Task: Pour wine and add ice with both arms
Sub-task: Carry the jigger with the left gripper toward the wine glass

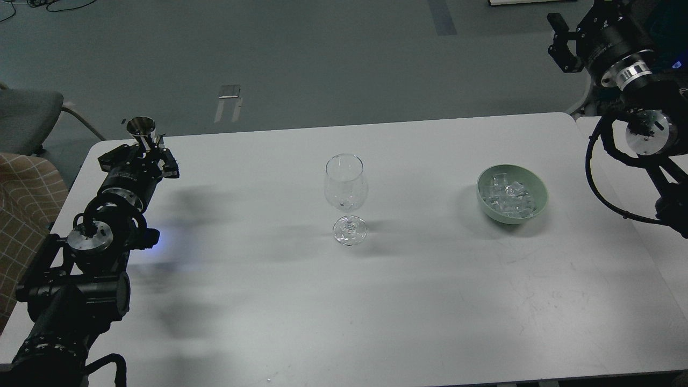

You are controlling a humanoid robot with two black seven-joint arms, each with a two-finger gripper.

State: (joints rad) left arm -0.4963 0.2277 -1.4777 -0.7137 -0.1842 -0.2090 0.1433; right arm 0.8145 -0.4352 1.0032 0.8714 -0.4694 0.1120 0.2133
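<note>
At far left the left gripper (144, 149) has its fingers clamped on a small metal jigger (141, 130), upright above the table (419, 301). Mid-table stands a wine glass (346, 196); rightward, ice (508, 197) fills a green bowl (535, 206) — the right gripper (561, 43) hangs beyond, fingers' state unclear.

A white table (269, 301) with rounded corners. A wine glass (346, 198) stands mid-table. A green bowl (512, 194) of ice (508, 196) sits to its right
</note>
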